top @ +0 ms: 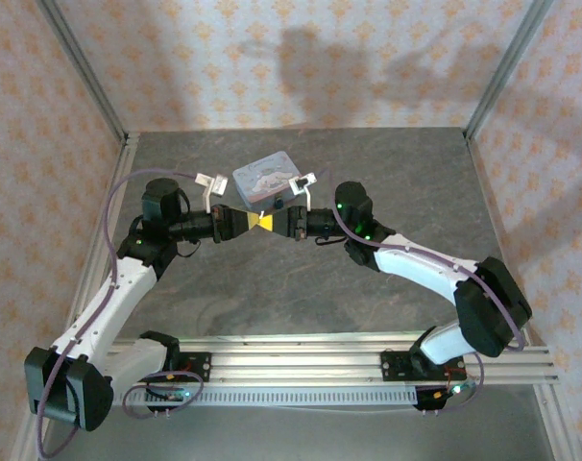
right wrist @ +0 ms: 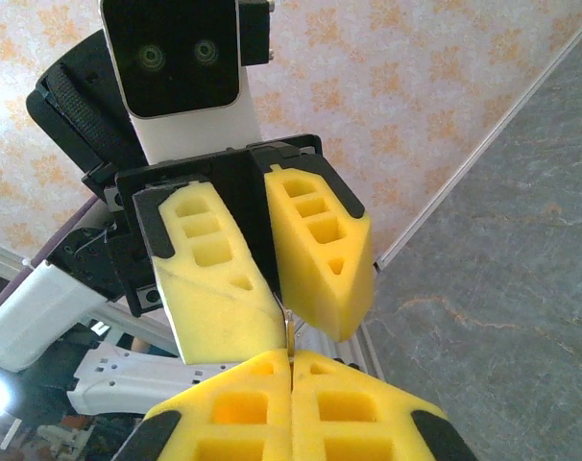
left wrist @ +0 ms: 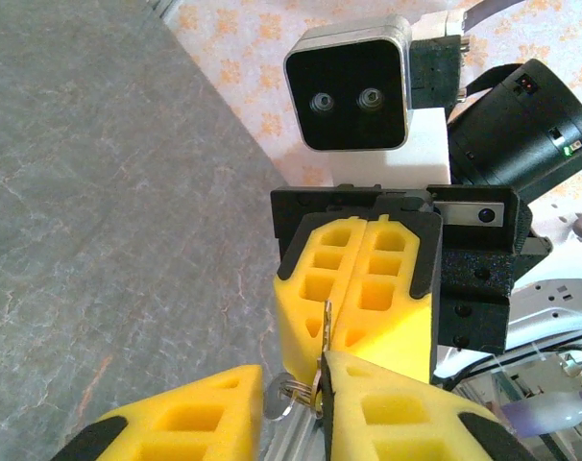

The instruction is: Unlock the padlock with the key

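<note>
My two grippers meet tip to tip above the table's middle. The key is a thin silvery blade standing between them. My right gripper is shut on the blade, its yellow fingers pressed together around it. My left gripper has its jaws a little apart. The key's head leans on one of its fingers, and the small key ring hangs in the gap. From above, the left gripper and the right gripper almost touch. The padlock is at the front edge of the tin.
A pale blue printed tin lies on the grey table just behind the grippers. Patterned walls with metal corner posts close in the back and sides. An aluminium rail carries both arm bases along the near edge.
</note>
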Available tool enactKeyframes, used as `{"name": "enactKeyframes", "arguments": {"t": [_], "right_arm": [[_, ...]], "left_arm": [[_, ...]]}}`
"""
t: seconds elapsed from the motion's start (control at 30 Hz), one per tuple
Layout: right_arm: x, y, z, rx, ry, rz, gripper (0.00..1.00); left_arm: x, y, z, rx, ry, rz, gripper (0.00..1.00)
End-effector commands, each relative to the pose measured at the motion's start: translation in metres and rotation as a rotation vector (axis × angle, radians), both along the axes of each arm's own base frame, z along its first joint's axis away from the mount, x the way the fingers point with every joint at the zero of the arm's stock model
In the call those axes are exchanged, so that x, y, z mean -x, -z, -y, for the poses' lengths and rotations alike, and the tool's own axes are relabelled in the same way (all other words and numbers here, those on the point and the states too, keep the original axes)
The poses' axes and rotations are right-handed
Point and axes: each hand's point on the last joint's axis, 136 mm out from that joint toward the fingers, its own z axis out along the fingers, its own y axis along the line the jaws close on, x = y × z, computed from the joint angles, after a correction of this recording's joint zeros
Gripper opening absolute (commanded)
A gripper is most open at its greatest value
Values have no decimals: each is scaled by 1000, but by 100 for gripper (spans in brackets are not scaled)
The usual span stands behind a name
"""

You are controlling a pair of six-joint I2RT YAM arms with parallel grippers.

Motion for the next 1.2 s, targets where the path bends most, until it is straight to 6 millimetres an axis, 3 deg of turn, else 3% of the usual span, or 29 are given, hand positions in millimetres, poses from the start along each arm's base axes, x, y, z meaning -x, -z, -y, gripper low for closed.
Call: {"name": "enactKeyframes", "arguments": {"t": [0.0,0.37,0.6,0.8,1.17], "right_arm": [[5,-14,2,-52,-27,49,0],[3,-14,0,-52,-26,49,0],[1,-17,0,-52,-18,54,0],[-6,-6,-1,-17,13,47,0],[-11,5,3,54,61,43,36]], "left_arm": [[5,-6,1,24,29,24,22],[13,-10,5,41,86,19,19],[14,-7,9,34,104,15,1],[18,-3,4,-41,82,37,0],[9,6,-2,-87,19,66,0]]}}
